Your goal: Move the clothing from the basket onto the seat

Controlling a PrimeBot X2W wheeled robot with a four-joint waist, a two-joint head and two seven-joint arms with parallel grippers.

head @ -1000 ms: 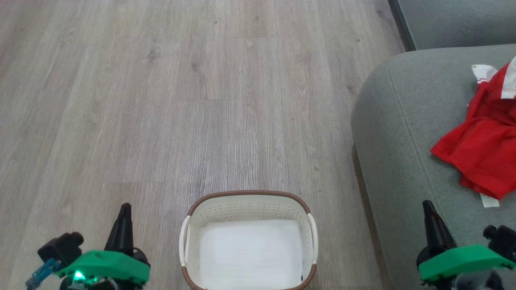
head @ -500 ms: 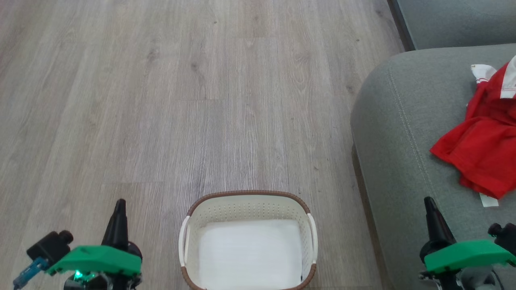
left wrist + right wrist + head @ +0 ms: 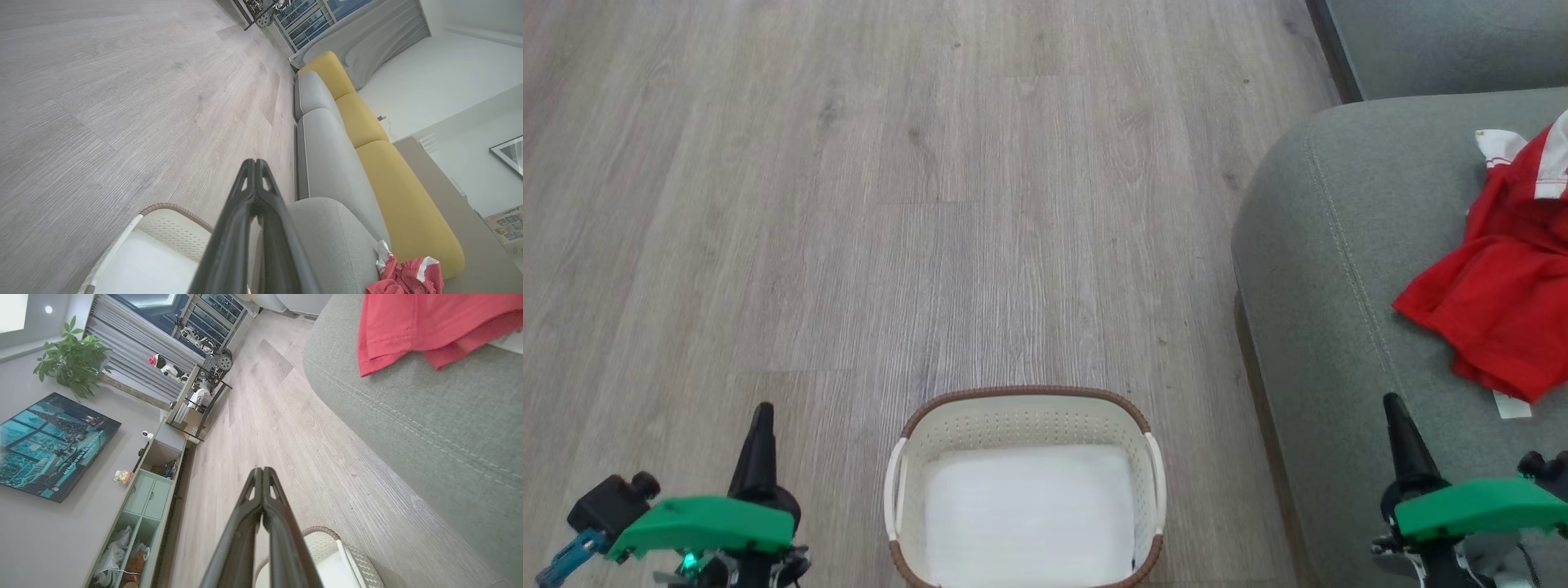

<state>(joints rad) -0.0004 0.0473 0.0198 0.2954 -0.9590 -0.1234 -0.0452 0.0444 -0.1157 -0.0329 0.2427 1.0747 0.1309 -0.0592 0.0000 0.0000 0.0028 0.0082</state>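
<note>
You are over a pale grey wood-plank floor in a living room. The basket stands on it right in front of you, white handles at its left and right sides, its white bottom showing.

Right of the basket, just beside it, is the rounded corner of the seat. The clothing lies on that cushion, well to the right of the basket and farther off. The crumpled heap runs lengthwise away from you. Its white-trimmed end is the far one and a red corner points back toward the basket's side.

Yellow back cushions run along the sofa beyond the basket. Across the floor from it are a green cabinet, a wall-mounted TV and a plant.

The left gripper hangs left of the basket and the right gripper right of it, over the seat's edge. Each has its fingers pressed together on nothing.
</note>
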